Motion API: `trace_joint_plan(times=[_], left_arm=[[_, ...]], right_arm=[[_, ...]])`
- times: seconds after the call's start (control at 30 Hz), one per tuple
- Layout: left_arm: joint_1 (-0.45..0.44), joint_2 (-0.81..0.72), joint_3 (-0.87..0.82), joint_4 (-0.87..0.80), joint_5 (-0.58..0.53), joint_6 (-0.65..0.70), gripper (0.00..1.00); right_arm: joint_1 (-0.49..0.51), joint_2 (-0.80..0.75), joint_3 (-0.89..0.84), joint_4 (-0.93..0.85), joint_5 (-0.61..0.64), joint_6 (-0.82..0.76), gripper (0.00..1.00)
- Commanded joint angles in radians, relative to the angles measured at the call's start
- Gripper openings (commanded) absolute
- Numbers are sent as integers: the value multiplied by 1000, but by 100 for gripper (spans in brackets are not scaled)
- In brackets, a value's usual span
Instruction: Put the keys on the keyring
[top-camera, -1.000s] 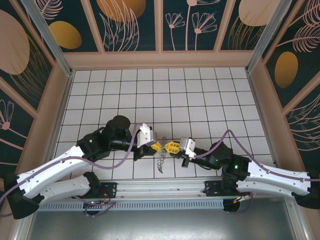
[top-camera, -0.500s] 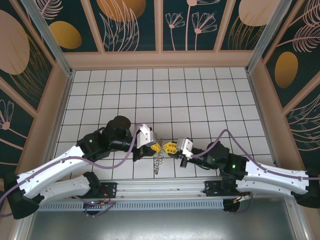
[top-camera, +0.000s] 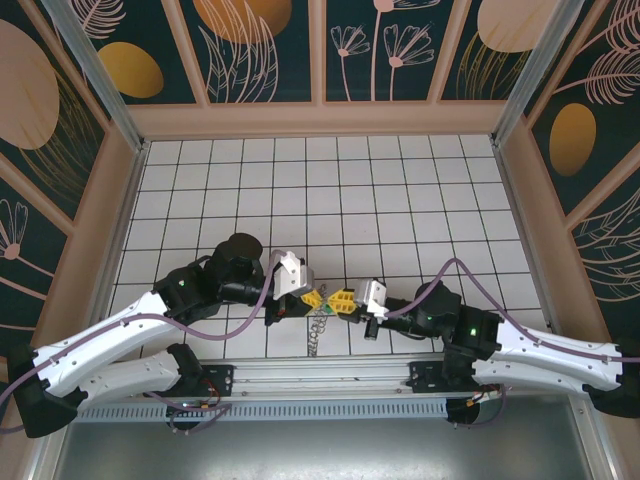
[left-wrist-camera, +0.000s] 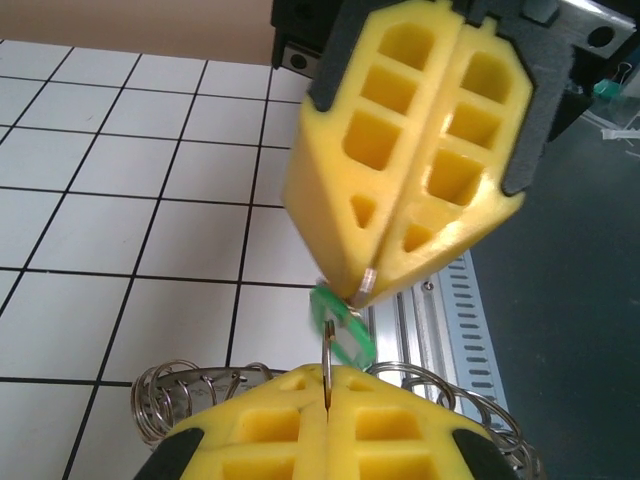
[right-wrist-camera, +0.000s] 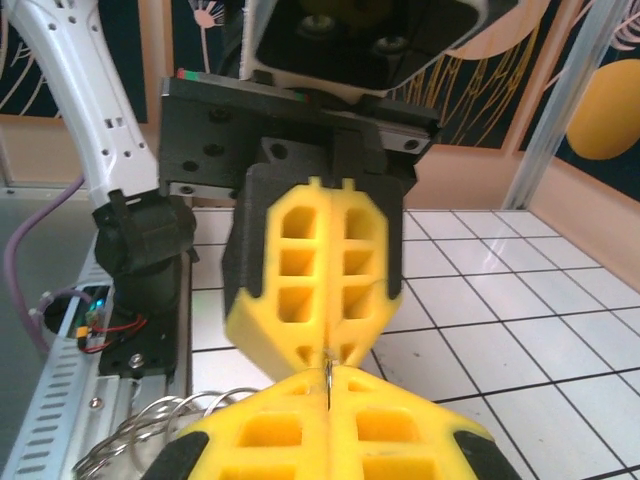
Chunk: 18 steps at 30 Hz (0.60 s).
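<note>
Down at the near edge of the white tiled table (top-camera: 400, 200): yellow-fingered left gripper (top-camera: 312, 296) on the left, yellow-fingered right gripper (top-camera: 343, 298) on the right, tip to tip. The tiny light-green plastic key (left-wrist-camera: 340, 325) sits between them, and the thin grey metal chain keyring (top-camera: 318, 325) is just in front, toward the grey metal rail (top-camera: 330, 375).

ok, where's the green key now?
In the left wrist view the key sits mid-frame, pinched by the right gripper, just above the left gripper and the keyring.
</note>
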Motion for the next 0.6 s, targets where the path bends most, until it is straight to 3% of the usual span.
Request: trace_joint_plan(times=[0.0, 0.57], left_arm=[[1, -11, 14, 32, 8, 22, 0], [-10, 3, 19, 10, 19, 32, 0]], right_arm=[[-1, -10, 37, -61, -41, 1, 0], [-3, -50, 42, -73, 12, -27, 0]])
